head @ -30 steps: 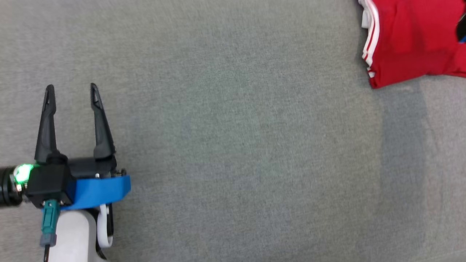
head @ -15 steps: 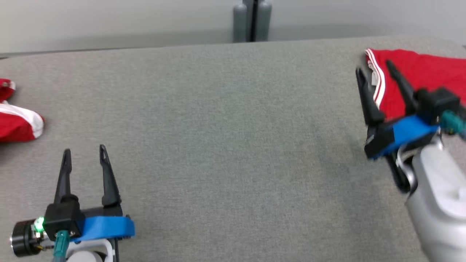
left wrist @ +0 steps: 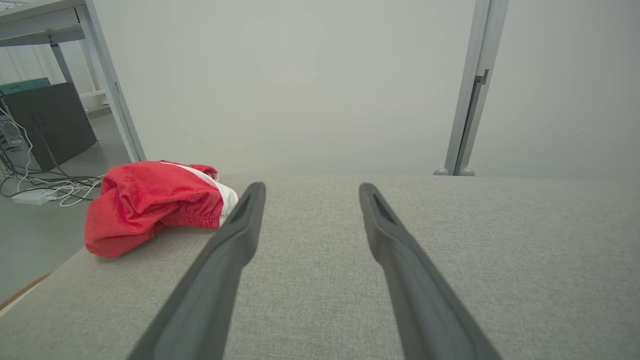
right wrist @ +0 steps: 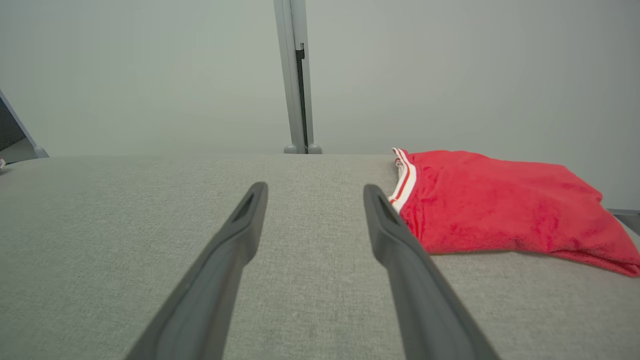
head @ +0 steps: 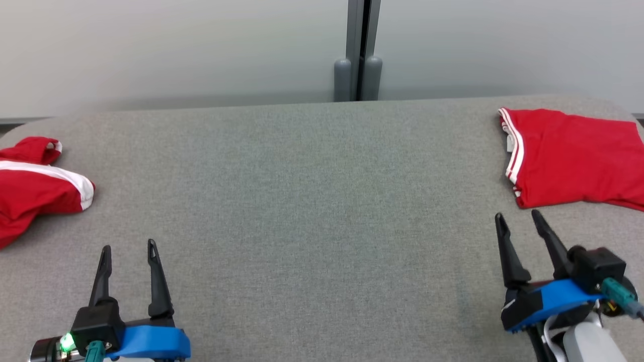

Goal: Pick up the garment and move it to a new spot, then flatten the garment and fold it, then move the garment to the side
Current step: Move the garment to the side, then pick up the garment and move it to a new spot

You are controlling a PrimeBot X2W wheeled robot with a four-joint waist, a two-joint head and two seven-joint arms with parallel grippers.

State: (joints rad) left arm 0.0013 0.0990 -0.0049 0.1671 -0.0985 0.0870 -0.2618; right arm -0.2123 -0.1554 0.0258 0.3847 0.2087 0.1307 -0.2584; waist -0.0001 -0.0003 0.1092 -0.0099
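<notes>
A folded red garment with white stripes lies flat at the table's far right, also in the right wrist view. A second, crumpled red and white garment sits at the far left edge, seen bunched in the left wrist view. My left gripper stands open at the lower left, empty, to the right of and nearer than the crumpled garment. My right gripper is open and empty at the lower right, just short of the folded garment's near edge.
The grey fabric table stretches between both garments. A pale wall with a grey vertical post stands behind its far edge. In the left wrist view, a table leg and cables on the floor lie beyond the left end.
The head camera has tilted up, so the whole picture shifted down and the wall came in. My right gripper has drawn back off the folded garment toward me. The left gripper stays open.
</notes>
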